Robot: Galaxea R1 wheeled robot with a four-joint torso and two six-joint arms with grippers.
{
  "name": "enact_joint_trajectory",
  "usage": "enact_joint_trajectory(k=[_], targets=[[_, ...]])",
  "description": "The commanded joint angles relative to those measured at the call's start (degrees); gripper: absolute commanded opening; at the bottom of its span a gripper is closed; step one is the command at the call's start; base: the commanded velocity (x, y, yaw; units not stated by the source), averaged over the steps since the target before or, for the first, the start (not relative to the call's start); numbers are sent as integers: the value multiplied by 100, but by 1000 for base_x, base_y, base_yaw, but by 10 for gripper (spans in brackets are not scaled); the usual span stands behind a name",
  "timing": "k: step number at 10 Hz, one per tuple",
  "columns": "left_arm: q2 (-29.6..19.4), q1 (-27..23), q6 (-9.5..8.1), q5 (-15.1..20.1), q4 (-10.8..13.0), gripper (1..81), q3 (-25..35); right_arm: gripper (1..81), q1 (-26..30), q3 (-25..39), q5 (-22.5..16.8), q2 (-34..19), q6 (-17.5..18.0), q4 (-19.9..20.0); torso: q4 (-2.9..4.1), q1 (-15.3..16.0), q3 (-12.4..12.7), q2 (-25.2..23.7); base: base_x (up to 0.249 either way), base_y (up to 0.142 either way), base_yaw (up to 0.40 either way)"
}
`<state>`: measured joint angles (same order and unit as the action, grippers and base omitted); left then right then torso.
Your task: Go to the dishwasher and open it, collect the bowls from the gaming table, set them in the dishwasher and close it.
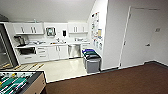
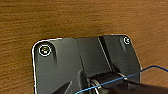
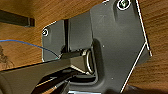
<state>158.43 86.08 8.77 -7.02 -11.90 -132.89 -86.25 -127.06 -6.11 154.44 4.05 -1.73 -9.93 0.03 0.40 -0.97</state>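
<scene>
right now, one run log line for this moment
phase: driving, kitchenette ahead | dishwasher: shut, under counter | bins: right of it | foosball table: near left | floor: brown carpet

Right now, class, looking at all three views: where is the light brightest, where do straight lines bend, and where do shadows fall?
Head view: light is brightest on the pale kitchen floor before the dishwasher; the white door leans and the walls bow, which is wide-angle distortion. Left wrist view: even light on the brown floor, slightly darker beside the robot's plate. Right wrist view: deep shadow under the robot's dark arm parts.
</scene>
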Motion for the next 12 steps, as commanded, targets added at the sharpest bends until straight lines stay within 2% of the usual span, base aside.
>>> enact_joint_trajectory(k=[1, 12], targets=[[-83, -324, -6, 280, 12, 811, 61, 811, 402, 139, -338, -148, -9, 24, 0, -2, 0, 0, 214, 0, 0], [-56, -297, 11, 307, 47, 811, 61, 811, 385, -19, -259, -42, 0, -20, 0, 7, 0, 2, 249, 0, 0]])
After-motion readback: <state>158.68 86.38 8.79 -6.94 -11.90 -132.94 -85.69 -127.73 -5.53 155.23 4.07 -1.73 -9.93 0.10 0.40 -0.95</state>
